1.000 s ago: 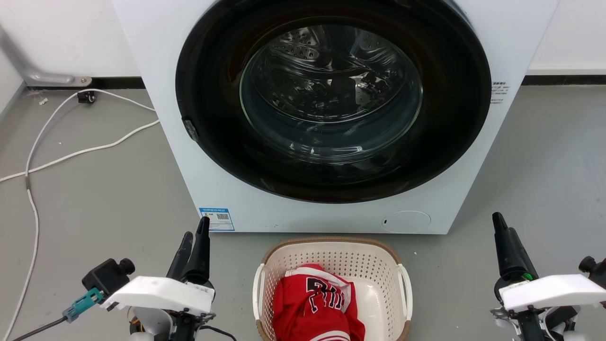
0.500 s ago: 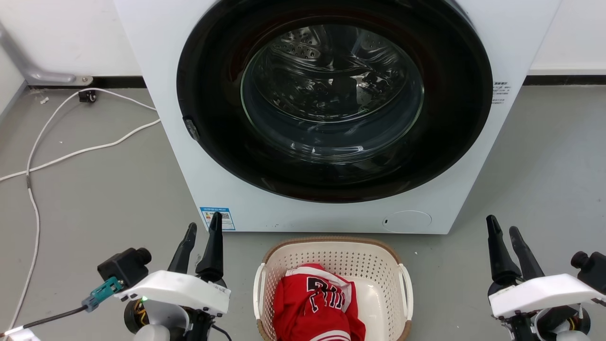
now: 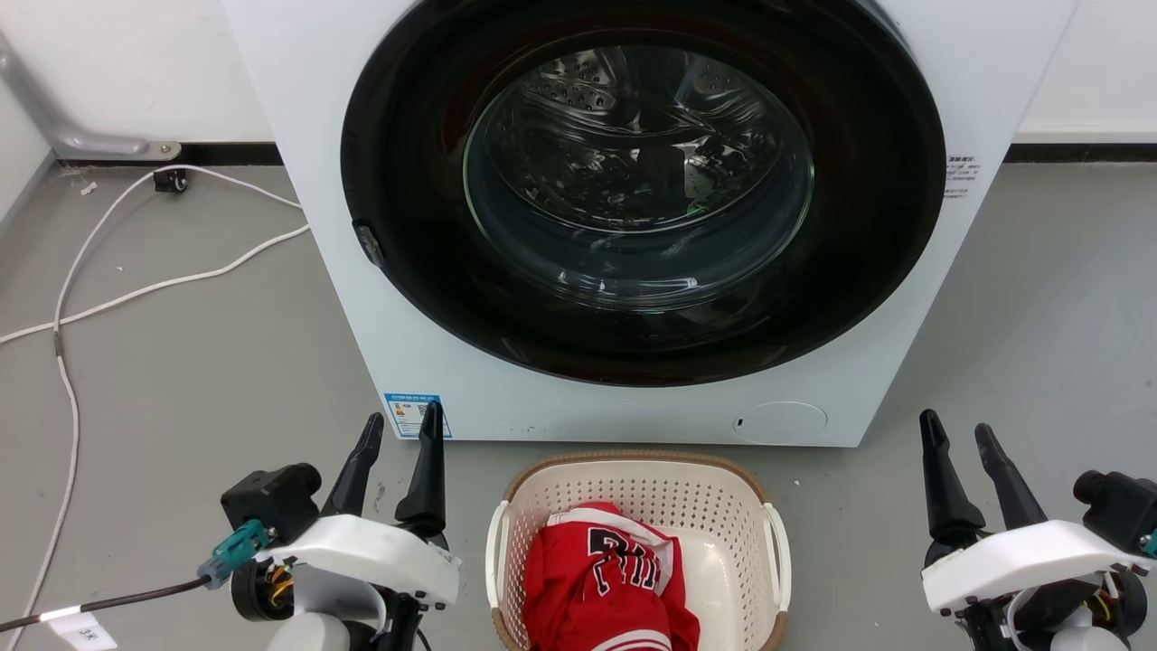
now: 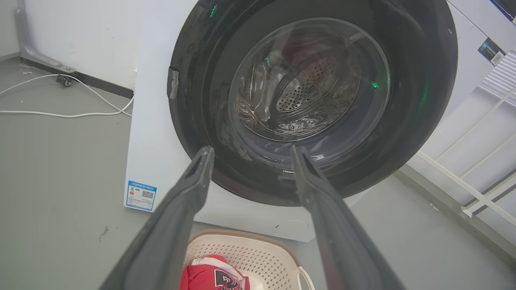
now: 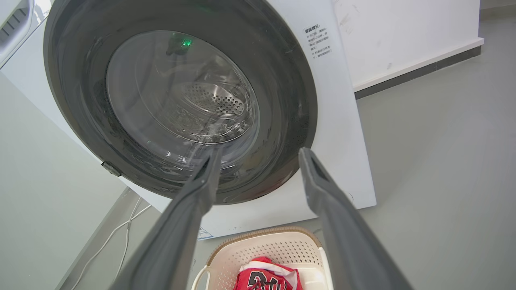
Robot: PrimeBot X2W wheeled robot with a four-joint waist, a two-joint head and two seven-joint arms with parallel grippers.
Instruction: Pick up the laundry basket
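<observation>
The cream laundry basket (image 3: 723,493) with a brown rim sits on the grey floor just in front of the washer, at the bottom middle of the head view, with a red jersey (image 3: 601,579) inside. It also shows in the left wrist view, laundry basket (image 4: 258,251), and in the right wrist view, laundry basket (image 5: 278,245). My left gripper (image 3: 402,427) stands open to the basket's left, clear of its white handle (image 3: 493,551). My right gripper (image 3: 958,432) stands open well to the basket's right. Neither gripper touches the basket or holds anything.
A white front-loading washer (image 3: 642,217) with a dark round door rises right behind the basket. White cables (image 3: 136,280) trail over the floor at the left. A white rail frame (image 4: 479,161) stands to the washer's right in the left wrist view.
Both grippers have stayed open. The left gripper moved right toward the basket; the right gripper shifted slightly left. The basket stayed put.
</observation>
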